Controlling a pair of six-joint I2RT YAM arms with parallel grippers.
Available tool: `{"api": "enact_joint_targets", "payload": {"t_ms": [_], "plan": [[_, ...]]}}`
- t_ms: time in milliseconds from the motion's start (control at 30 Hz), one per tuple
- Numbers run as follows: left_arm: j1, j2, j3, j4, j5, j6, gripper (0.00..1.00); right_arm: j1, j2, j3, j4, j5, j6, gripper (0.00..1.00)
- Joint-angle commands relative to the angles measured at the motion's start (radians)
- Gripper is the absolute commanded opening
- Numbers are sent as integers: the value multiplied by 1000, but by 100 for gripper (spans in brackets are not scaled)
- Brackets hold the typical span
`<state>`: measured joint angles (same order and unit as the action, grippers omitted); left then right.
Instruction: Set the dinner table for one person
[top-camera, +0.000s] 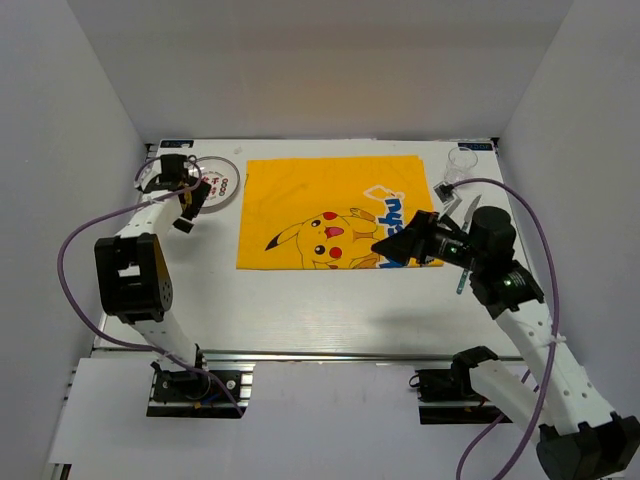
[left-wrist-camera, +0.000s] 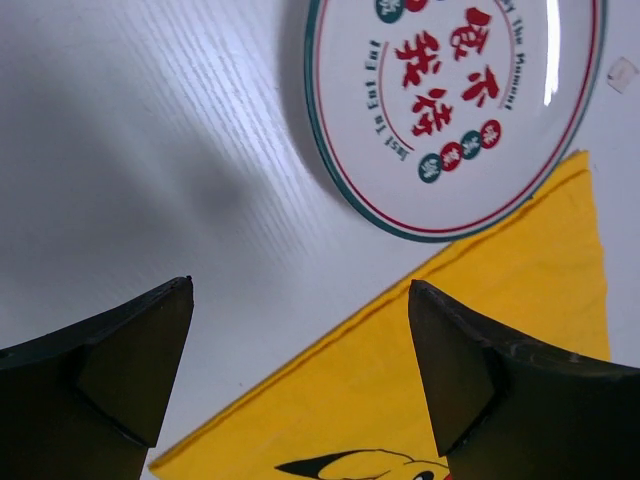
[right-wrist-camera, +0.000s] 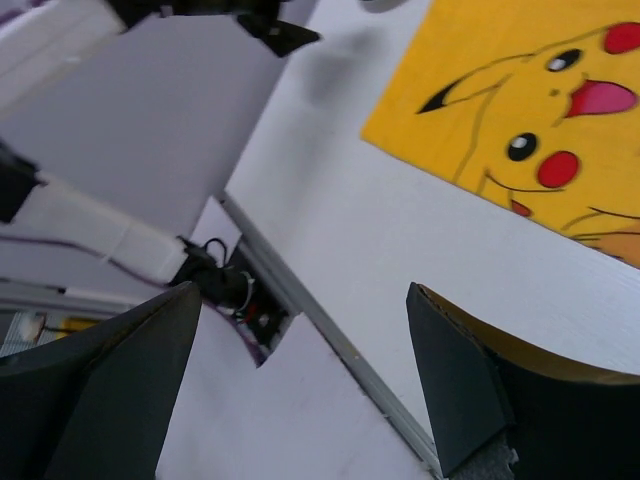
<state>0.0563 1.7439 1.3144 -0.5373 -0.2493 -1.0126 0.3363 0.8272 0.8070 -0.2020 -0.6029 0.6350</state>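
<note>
The bench (top-camera: 320, 310) spans left-right before the arm bases, rail nearest them, yellow cloth (top-camera: 335, 215) mid-bench. Only the left wrist view reads lettering on the plate (left-wrist-camera: 455, 110); only overhead shows the glass (top-camera: 462, 160). Left claw (left-wrist-camera: 300, 283) and right claw (right-wrist-camera: 302, 287) gape empty.

Beyond the left jaws, the plate (left-wrist-camera: 450, 150) is smooth and glossy. The desk (left-wrist-camera: 150, 130) around it is matt white with a fine wood-like grain. Between those jaws the yellow cloth (left-wrist-camera: 520, 300) looks soft and matt. Between the right jaws runs a dull metal rail (right-wrist-camera: 320, 320).
</note>
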Motion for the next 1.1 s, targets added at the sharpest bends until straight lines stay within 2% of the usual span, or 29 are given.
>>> {"api": "enact_joint_targets", "payload": {"t_ms": [0,167,300,367,467,533,600,667,700,800,833,900,933,1067], "plan": [[33,-8,-47,170,79,-35,98,9,-77,23,69,-144,66,89],[97,118,-21,194,156,-34,95,12,-158,72,-63,-166,29,89],[117,138,-72,316,162,-17,95,9,-198,87,-149,-153,-17,89],[135,160,-61,318,174,-15,94,10,-214,83,-190,-146,-35,89],[145,219,-30,312,183,-12,91,9,-229,58,-215,-129,-50,89],[155,241,-33,338,191,-11,85,9,-231,46,-223,-118,-55,89],[155,253,-26,350,193,-9,74,9,-229,37,-231,-106,-58,89],[155,285,-11,343,194,-4,68,7,-229,23,-231,-81,-57,89],[165,296,6,342,197,-1,54,7,-227,20,-229,-63,-57,89],[165,331,17,333,209,-6,36,7,-214,21,-220,-61,-51,89],[165,339,14,344,215,-7,24,9,-209,29,-220,-60,-51,89],[165,344,14,349,232,-12,12,7,-203,38,-221,-55,-49,89],[174,344,11,358,240,-15,0,9,-201,49,-224,-51,-52,89],[174,281,6,375,278,-27,0,10,-203,60,-246,-32,-61,89]]}}
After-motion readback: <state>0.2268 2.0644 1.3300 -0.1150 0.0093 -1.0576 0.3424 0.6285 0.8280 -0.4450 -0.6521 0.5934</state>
